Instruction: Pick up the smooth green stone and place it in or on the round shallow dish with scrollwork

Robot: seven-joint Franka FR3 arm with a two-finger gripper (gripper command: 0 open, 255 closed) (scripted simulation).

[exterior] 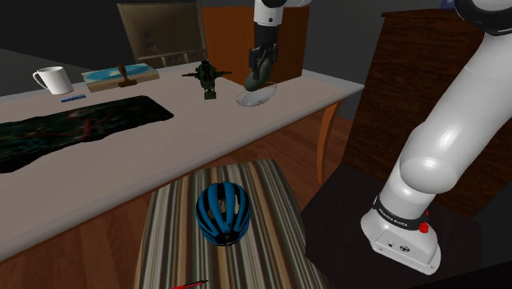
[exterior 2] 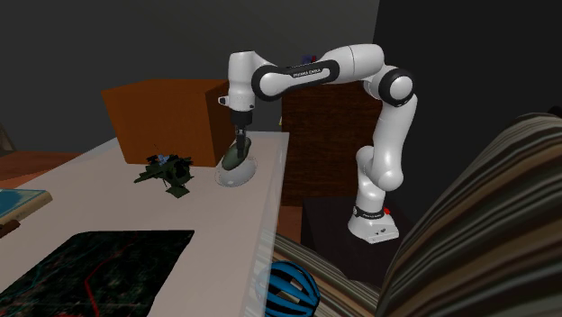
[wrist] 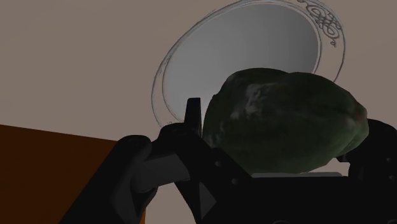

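Pincer point(exterior: 259, 74) points straight down, clamped shut around the dark green stone point(wrist: 283, 121), which bulges out between its two sides. Stone hangs directly over the round shallow dish point(wrist: 238, 54), scrollwork visible on the rim. Can't tell if stone and dish touch. Dish sits near the edge of the pale surface point(exterior: 164, 139), with a dark model plane point(exterior: 207, 80) just beside it.

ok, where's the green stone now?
Smooth dark-green stone is clasped in the black end effector over the round pale scrollwork dish, right of the dark figurine in the shoulder view.
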